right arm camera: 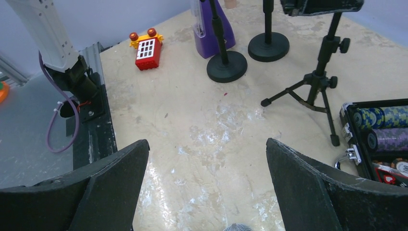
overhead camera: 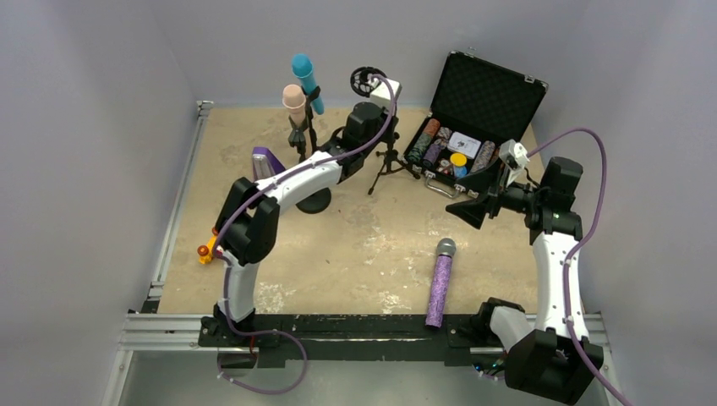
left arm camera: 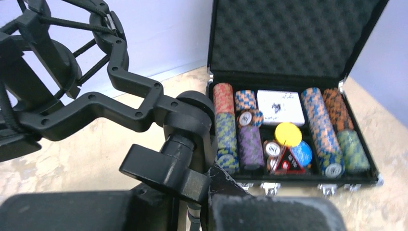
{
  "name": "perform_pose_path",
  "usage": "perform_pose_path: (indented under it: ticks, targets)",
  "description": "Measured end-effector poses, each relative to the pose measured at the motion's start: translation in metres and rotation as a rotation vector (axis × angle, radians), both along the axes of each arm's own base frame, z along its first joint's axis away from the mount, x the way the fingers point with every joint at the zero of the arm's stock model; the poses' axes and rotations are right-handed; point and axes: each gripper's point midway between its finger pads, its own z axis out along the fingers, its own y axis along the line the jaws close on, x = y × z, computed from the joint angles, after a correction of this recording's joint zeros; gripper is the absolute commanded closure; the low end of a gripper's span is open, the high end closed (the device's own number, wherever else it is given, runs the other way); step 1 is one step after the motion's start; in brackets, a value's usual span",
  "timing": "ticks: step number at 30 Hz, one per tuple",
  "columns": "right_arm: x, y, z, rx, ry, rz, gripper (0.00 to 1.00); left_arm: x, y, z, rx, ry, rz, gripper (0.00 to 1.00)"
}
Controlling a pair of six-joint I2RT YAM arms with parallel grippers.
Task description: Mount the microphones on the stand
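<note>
The glittery purple microphone (overhead camera: 440,283) was seen lying by the desk's (overhead camera: 355,245) near edge, right of centre. The right pincer (overhead camera: 475,200), held wide open beyond its head, was best lowered squarely across the barrel. The tripod stand's (overhead camera: 388,157) empty cradle (left arm camera: 53,67) was shown close only in the left wrist view, where the left pincer's (left arm camera: 192,207) grip could not be told.

Far centre-left: upper microphone (overhead camera: 303,74) and lower microphone (overhead camera: 294,100) on round-base stands (right arm camera: 226,66), side by side.
Metronome (overhead camera: 268,161): just left of those bases.
Tripod stand (overhead camera: 389,165): between them and poker chip case (overhead camera: 486,93).
Near edge: lying microphone (overhead camera: 440,283) on table (overhead camera: 355,245).
Left edge: toy phone (overhead camera: 205,249).
</note>
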Motion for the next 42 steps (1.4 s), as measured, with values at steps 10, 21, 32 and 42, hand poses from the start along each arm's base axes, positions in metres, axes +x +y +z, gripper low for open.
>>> perform_pose_path:
  ticks: [10,21,32,42]
  targets:
    - [0.0,-0.001,0.0,0.0,-0.001,-0.006,0.04,-0.06,0.044,0.027,0.138,-0.045,-0.233,1.0]
    - [0.0,-0.001,0.002,-0.003,-0.01,-0.008,0.04,-0.256,0.042,0.046,0.058,-0.156,-0.971,1.0]
    - [0.0,-0.002,0.001,-0.004,-0.01,-0.009,0.04,-0.305,0.061,-0.016,0.089,-0.138,-1.118,1.0]
    - [0.001,-0.004,-0.005,-0.025,0.007,-0.023,0.06,-0.298,0.077,-0.028,0.114,-0.19,-0.975,0.45]
